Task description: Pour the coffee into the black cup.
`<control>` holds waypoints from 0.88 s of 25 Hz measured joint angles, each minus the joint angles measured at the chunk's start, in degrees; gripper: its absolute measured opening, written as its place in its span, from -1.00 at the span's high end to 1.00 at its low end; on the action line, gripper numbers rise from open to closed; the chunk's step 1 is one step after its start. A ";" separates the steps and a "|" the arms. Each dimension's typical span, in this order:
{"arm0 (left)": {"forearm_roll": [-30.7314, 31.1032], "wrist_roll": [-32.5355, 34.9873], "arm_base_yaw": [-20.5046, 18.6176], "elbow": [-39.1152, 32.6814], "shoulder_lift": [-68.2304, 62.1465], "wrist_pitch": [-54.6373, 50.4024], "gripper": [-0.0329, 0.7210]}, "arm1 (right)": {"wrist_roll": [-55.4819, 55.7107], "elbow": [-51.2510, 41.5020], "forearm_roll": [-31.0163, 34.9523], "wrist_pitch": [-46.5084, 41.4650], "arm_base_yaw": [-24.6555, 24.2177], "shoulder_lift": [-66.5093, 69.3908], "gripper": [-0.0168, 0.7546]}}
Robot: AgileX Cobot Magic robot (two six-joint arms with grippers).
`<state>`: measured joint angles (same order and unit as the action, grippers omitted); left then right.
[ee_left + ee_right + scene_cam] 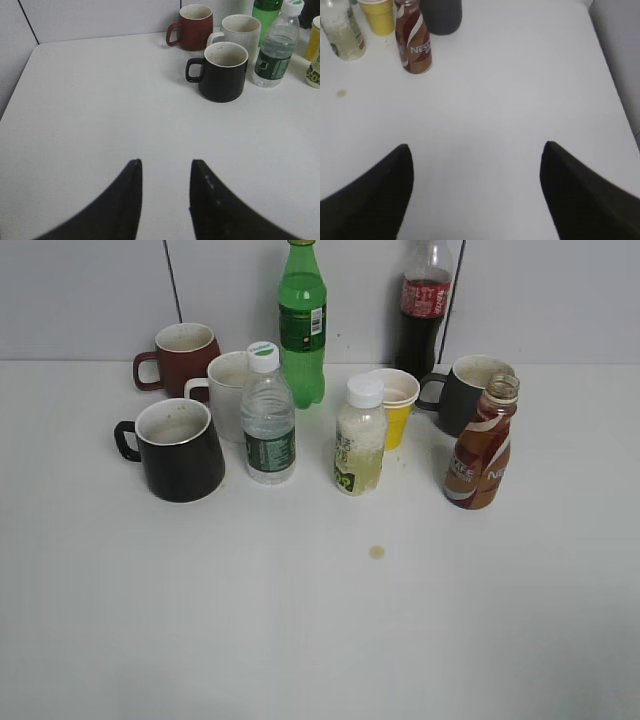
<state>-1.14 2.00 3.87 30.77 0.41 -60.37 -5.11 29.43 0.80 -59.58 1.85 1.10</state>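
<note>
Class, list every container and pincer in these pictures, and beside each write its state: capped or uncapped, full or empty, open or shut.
Curvy brown coffee bottle: uncapped, upright, filled.
Glossy black mug: upright, empty.
Clear water bottle: capped.
Pale juice bottle: capped.
Green soda bottle: capped.
Maroon mug: upright.
Left pincer: open, narrowly.
Right pincer: open wide.
</note>
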 joint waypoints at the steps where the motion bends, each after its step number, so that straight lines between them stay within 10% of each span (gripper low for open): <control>1: 0.00 0.00 0.00 -0.04 0.00 0.00 0.24 | 0.00 0.00 0.00 0.00 -0.35 -0.97 -0.58; 22: 0.00 0.00 0.00 -0.04 0.00 0.00 0.24 | 0.00 0.00 0.06 0.00 -0.60 -1.57 -0.58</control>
<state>-1.14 2.00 3.87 30.72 0.41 -60.37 -5.11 29.43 0.86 -59.58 1.25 -0.47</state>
